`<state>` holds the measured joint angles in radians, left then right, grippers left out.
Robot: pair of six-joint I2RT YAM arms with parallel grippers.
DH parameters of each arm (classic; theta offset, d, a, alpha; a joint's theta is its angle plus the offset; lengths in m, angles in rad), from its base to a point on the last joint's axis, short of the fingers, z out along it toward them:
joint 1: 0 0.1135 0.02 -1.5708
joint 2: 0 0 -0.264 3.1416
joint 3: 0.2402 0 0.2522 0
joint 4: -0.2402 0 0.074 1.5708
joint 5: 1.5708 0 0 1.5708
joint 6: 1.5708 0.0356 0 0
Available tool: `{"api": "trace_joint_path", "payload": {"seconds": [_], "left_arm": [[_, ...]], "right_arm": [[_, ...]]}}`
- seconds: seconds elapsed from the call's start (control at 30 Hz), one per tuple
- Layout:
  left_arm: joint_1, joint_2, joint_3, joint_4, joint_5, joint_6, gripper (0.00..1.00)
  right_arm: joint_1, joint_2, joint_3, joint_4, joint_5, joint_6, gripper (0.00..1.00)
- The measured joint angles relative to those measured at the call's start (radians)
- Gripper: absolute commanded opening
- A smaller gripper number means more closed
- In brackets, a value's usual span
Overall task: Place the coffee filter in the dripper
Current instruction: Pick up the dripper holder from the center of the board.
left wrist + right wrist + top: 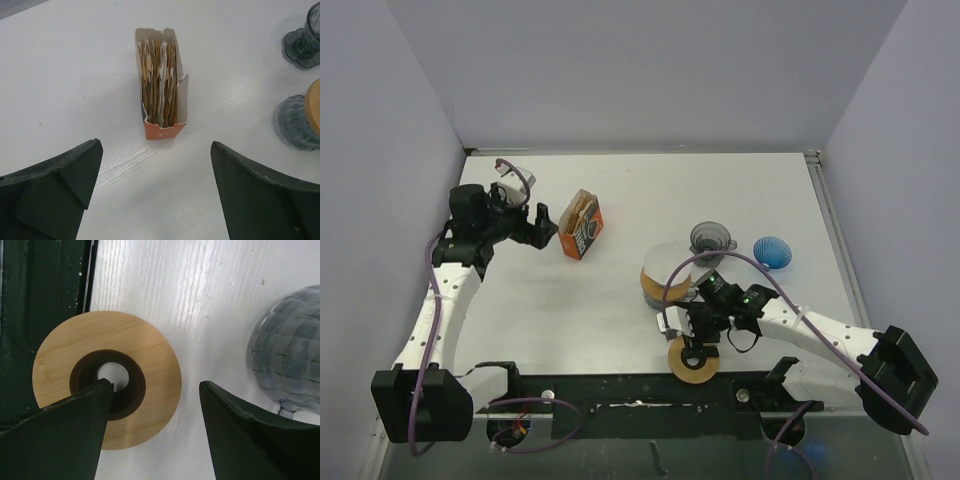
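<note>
Pinching the tight-packed filters (159, 75), the left gripper (154, 145) (wide open, empty) could drag out several or tip the box (162, 131); the right gripper (155, 386) gapes empty over a ring (60, 350).

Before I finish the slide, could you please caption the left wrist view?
Left gripper open, facing an orange box of paper filters standing on the white table.
</note>
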<state>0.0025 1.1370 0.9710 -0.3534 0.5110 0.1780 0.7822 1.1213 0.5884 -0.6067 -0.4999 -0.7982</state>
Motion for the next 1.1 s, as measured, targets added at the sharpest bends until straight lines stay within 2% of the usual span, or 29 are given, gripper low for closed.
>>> {"api": "trace_joint_path", "payload": {"seconds": [0.3,0.53,0.9,1.1], "left_arm": [[0.003,-0.016,0.000,0.007,0.028,-0.005,0.89],[0.006,-0.023,-0.012,0.013,0.044,-0.010,0.89],[0.015,-0.026,-0.013,0.014,0.052,-0.018,0.89],[0.018,-0.039,-0.018,0.018,0.057,-0.018,0.89]], "right_arm": [[0.060,0.082,0.000,0.031,0.063,0.015,0.68],[0.075,0.127,0.000,0.034,0.076,0.014,0.62],[0.083,0.136,0.010,0.050,0.100,0.014,0.34],[0.083,0.142,0.032,0.021,0.093,0.014,0.29]]}}
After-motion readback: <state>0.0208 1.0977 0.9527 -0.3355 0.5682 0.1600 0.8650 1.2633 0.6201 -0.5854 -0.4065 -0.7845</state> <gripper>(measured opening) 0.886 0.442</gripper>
